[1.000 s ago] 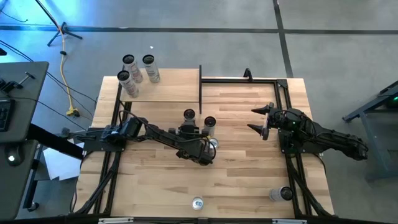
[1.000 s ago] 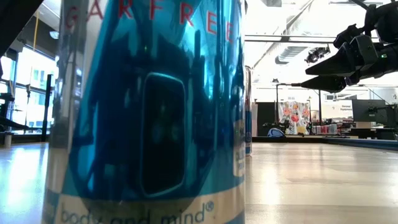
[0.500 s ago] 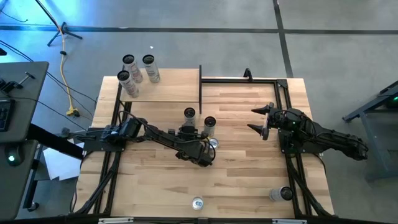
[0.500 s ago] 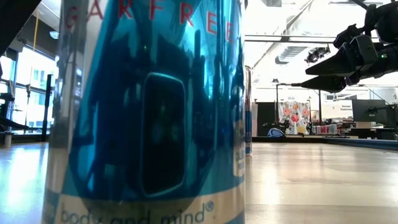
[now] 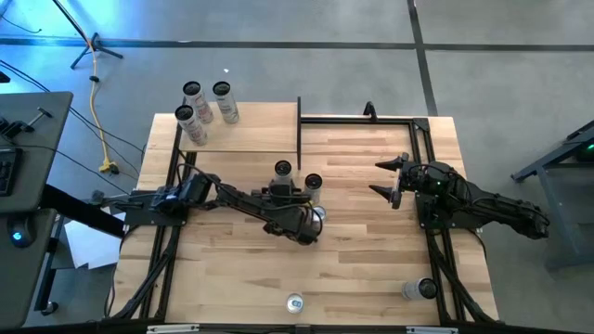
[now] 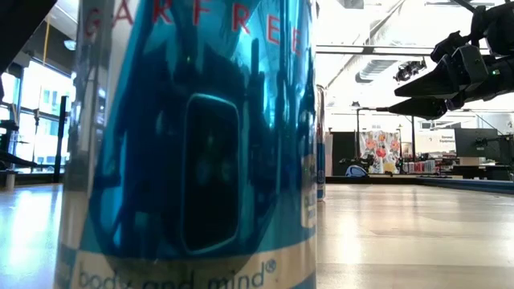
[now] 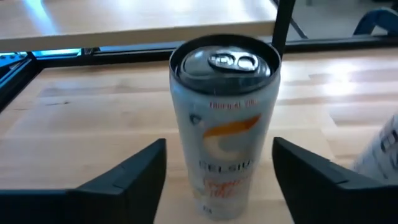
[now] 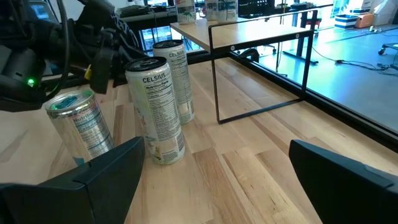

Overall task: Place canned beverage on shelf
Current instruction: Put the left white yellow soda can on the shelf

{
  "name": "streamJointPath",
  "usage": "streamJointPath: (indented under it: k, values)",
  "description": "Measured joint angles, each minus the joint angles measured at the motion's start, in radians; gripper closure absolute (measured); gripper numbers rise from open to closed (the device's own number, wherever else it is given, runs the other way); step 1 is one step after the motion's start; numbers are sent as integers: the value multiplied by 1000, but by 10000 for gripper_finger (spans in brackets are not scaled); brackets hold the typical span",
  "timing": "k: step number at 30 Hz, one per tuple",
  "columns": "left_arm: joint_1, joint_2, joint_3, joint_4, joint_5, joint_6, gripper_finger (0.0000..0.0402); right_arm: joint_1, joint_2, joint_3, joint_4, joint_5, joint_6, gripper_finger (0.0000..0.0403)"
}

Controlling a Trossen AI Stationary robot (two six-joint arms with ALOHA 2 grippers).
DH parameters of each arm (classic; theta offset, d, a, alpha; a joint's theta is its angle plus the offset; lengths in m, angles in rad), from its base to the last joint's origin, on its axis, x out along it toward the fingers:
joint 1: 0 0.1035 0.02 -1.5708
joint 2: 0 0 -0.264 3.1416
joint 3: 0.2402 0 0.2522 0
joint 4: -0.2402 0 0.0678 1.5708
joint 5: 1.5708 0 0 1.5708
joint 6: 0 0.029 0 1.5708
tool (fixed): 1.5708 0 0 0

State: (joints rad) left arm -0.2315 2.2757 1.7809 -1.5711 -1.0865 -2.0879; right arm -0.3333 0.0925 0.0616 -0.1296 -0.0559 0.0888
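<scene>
Striped plank tabletop [image 5: 371,269] — perhaps-matte cylindrical can [image 7: 225,124]

A yellow cable [image 5: 100,121] trails across the grey floor [image 5: 483,65] beside the surface [image 5: 371,269]. A tripod stand [image 5: 88,42] stands beyond it, and a dark desk [image 5: 23,148] sits nearby.

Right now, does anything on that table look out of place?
One shiny blue drink can stands right in front of the table-level camera, filling over half its view and hiding much of the pale wooden plank table. Nothing looks spilled.
</scene>
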Motion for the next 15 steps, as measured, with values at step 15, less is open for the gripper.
streamJointPath:
  k: [15]
  values:
    - [90,0,0,57,-47,31,96,0,0,0,0,0,0,16]
